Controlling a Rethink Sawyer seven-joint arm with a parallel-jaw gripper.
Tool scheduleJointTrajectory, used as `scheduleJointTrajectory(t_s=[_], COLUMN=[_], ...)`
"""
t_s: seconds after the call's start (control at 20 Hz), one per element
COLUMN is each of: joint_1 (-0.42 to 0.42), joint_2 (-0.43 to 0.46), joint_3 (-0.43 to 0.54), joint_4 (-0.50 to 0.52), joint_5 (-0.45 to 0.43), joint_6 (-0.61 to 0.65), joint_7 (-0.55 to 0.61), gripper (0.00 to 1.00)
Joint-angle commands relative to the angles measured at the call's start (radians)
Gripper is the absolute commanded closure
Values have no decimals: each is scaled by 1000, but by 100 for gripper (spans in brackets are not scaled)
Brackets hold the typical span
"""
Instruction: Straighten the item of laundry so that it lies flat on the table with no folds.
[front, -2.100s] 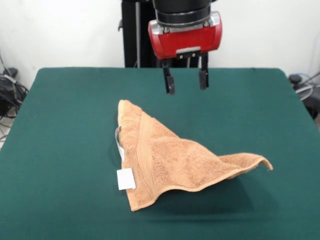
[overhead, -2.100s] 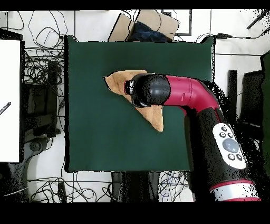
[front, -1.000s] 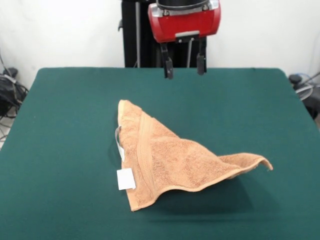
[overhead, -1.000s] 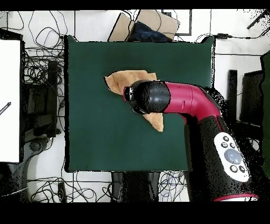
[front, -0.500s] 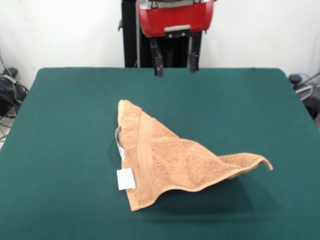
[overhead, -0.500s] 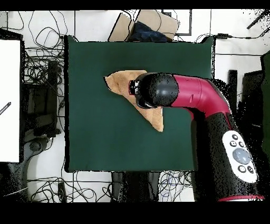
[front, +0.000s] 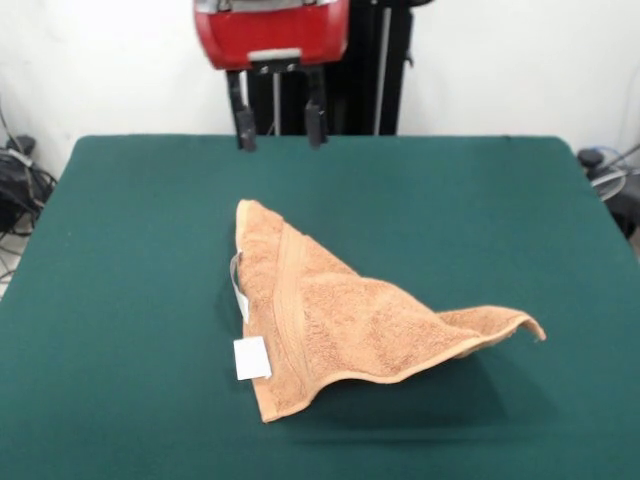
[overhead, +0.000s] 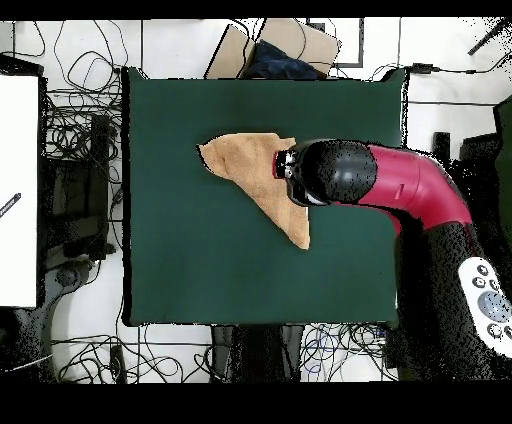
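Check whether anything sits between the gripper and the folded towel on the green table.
Nothing visible does. The gripper hangs open in the air above the table, empty, and only air separates it from the towel, which lies folded into a triangle with one corner lifted.

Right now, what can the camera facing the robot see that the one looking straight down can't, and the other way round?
Only the front view shows the hand with its two black fingers apart, holding nothing, raised high over the towel, plus the white tag and the towel's lifted corner.

Only the overhead view shows the whole red arm reaching in, covering part of the towel, and the tangle of cables around the table.

Both show the orange towel folded into a triangle on the green table, not yet flat.
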Motion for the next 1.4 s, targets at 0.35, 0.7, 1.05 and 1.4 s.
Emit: scheduleJointTrajectory(t_s=[0.35,0.7,1.05,1.4], joint_1=[52,64,49,66], joint_2=[285,305,296,265], joint_3=[4,7,3,-14], joint_4=[-154,-175,-124,-171], joint_5=[-135,-143,-142,-169], joint_6=[77,35,-71,-87], joint_7=[-78,-50,0,-5], gripper=[0,0,0,0])
